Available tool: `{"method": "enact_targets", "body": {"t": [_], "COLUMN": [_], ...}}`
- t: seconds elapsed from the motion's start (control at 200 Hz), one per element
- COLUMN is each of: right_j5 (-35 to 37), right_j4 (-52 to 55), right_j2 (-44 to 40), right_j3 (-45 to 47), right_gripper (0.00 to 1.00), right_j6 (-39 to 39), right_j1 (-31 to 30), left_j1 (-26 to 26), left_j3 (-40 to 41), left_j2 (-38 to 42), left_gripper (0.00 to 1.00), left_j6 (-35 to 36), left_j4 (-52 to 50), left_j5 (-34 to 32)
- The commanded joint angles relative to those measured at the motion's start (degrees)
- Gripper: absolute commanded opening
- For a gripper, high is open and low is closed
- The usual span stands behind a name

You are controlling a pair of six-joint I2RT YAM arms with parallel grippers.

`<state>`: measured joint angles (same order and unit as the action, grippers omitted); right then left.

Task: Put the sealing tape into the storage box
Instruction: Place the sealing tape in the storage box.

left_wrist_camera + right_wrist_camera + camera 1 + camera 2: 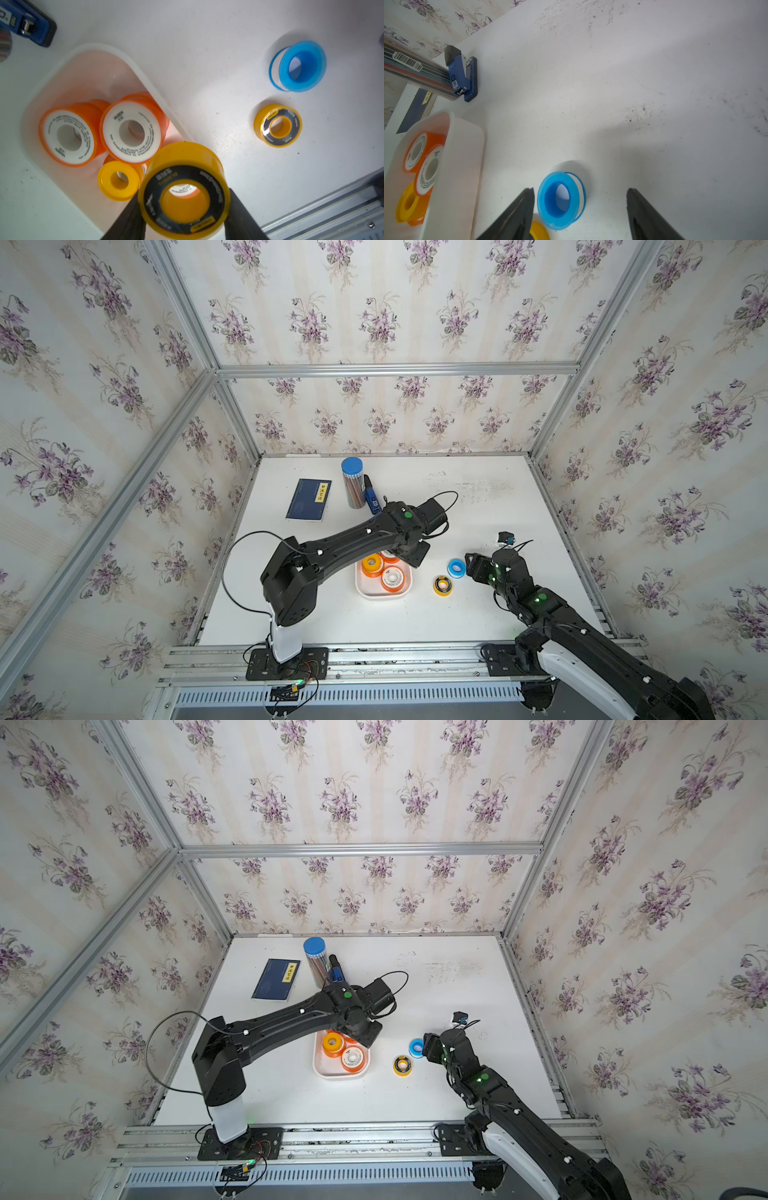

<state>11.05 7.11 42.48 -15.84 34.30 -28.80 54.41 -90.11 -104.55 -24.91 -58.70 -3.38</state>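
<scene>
**Risk: spool bouncing out**

My left hand (184, 193) grips a yellow spool (182, 158) above the crowded storage box (145, 76). Released, it may strike the orange spools (68, 135) inside and roll out. My right hand (579, 189) stands open just right of the blue spool (560, 199).

in a top view the storage box (382, 595) sits mid-frame with tape spools (392, 578) inside; two loose spools (443, 585) lie to its right, the booklet (308, 499) to its upper left, the pencil tube (353, 485) and stapler (372, 501) above it.
</scene>
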Motion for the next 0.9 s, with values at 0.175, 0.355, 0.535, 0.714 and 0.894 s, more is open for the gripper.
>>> {"method": "enact_targets", "body": {"t": [0.175,0.355,0.535,0.714,0.894], "right_j5": [0.0,-0.1,-0.1,-0.6,-0.4], "right_j4": [-1.0,-1.0,-1.0,-1.1,-1.4], "right_j2": [0.1,-1.4,-3.7,-2.8,-3.1], "right_j3": [-0.1,0.3,1.1,0.8,1.2], "right_gripper": [0.74,0.74,0.73,0.73,0.73], "right_j6": [-0.4,-0.5,-0.5,-0.6,-0.6], "right_j1": [0.1,0.1,0.1,0.1,0.1], "left_j1": [1.0,1.2,1.3,1.4,1.0], "left_j3": [14.6,17.8,20.0,19.1,19.6], "left_j2": [8.8,8.5,8.2,5.4,4.2], "left_gripper": [0.47,0.48,0.49,0.48,0.49], "left_j6": [-3.7,-4.0,-3.2,-2.2,-1.3], "left_j4": [5.0,7.9,11.0,11.4,13.3], "left_j5": [1.0,2.0,2.6,0.5,-0.3]}}
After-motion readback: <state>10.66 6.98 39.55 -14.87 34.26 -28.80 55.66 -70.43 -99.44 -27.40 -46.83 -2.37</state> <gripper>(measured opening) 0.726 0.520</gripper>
